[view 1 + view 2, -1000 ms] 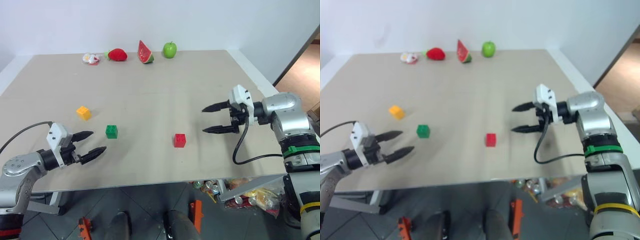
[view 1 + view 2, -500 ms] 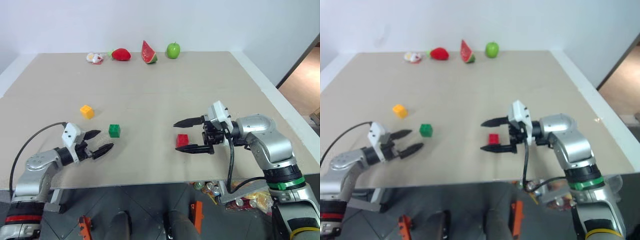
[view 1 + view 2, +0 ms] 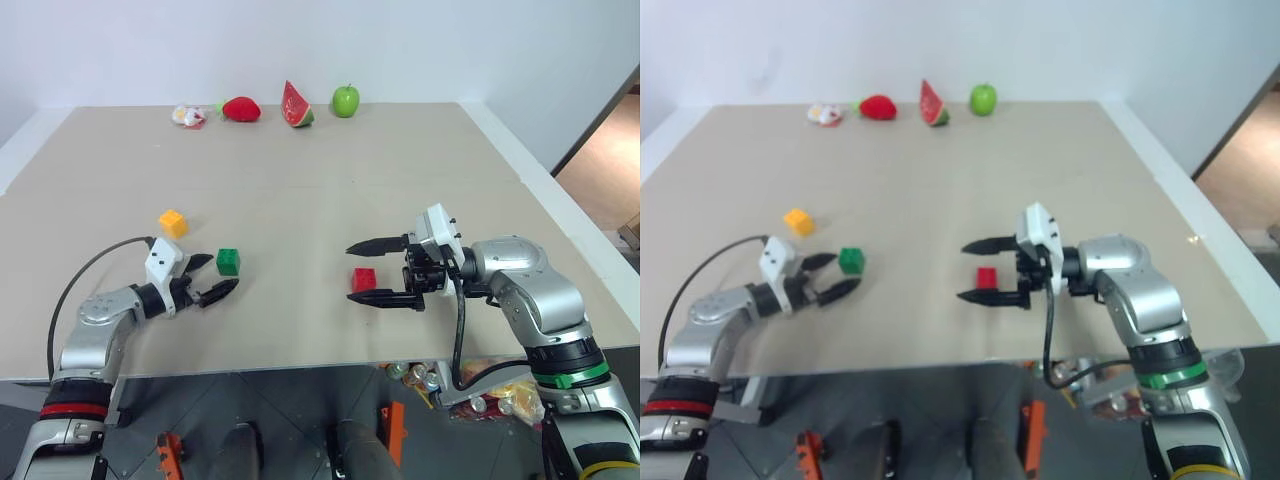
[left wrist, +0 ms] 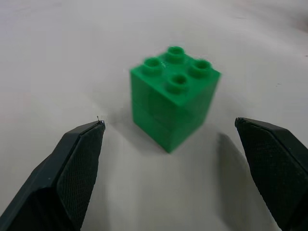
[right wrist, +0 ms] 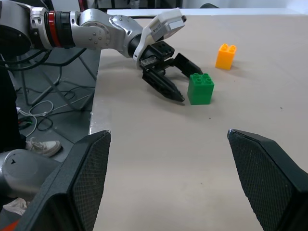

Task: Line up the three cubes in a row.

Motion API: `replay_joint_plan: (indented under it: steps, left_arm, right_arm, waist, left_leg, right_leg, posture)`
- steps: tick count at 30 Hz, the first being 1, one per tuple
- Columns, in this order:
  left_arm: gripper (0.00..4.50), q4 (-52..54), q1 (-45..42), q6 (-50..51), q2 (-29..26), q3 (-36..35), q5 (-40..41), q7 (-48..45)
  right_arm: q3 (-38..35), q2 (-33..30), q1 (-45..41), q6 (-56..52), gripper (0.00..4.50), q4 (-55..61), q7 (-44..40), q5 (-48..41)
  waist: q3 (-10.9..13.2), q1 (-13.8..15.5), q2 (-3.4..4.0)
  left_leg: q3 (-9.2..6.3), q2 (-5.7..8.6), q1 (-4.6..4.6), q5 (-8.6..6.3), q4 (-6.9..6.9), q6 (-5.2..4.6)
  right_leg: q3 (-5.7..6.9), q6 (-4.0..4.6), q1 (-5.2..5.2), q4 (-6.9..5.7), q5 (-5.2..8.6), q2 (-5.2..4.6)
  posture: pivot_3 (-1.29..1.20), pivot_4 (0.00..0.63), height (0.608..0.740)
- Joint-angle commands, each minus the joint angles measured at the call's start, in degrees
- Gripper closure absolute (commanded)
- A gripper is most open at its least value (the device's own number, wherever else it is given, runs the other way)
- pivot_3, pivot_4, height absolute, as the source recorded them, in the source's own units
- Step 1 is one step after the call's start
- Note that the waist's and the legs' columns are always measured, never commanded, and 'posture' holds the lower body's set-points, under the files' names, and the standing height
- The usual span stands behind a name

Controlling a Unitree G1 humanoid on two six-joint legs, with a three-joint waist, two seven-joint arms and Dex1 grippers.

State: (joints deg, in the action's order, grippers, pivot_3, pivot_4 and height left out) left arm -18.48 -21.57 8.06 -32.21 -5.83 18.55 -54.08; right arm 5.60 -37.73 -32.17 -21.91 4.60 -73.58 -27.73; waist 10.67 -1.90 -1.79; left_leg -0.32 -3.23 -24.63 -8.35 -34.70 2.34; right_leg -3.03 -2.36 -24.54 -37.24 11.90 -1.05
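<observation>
My left claw [image 3: 213,277] is spread wide just short of the green cube [image 3: 228,262], touching nothing. My right claw [image 3: 365,271] is spread too, its fingers well above the red cube [image 3: 364,280] without gripping it. Both cubes sit toward the table's [image 3: 300,190] near edge; the yellow cube [image 3: 173,223] lies toward the left edge.
</observation>
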Motion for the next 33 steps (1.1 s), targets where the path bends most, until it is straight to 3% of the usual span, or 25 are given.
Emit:
replay_joint_plan:
  steps: [1, 17, 33]
  left_arm:
    - [0.0, -3.0, -3.0, -2.2, -1.5, -0.6, -0.5, -1.8]
    - [0.0, -1.9, -3.3, -0.6, 2.6, 0.7, -0.6, 0.5]
    - [0.0, -18.0, -13.1, -7.9, 2.1, 2.5, -4.4, -4.9]
  right_arm:
    - [-1.7, -0.3, -0.8, 0.7, 0.48, 1.5, 0.1, -0.8]
    - [-2.1, -0.4, 0.0, 0.9, 0.48, 2.1, 1.0, -0.9]
    - [-2.1, -0.7, 0.0, 0.9, 0.48, 2.4, 1.3, -1.1]
  waist:
    - [0.0, 0.0, 0.0]
    - [0.0, 0.0, -0.01]
    - [0.0, 0.0, -0.01]
  left_leg:
    - [0.0, 0.0, 0.0, 0.0, -0.01, 0.0]
    - [0.0, 0.0, -0.01, 0.0, -0.01, 0.0]
    - [-0.01, 0.01, -0.02, 0.0, -0.02, 0.0]
  right_leg:
    - [-0.01, 0.0, 0.0, 0.0, 0.0, 0.0]
    - [-0.03, -0.06, 0.02, 0.0, 0.01, 0.01]
    - [-0.04, -0.08, 0.02, 0.0, 0.0, 0.03]
  posture:
    - [0.0, 0.15, 0.74]
    - [0.0, 0.15, 0.74]
    - [0.0, 0.15, 0.74]
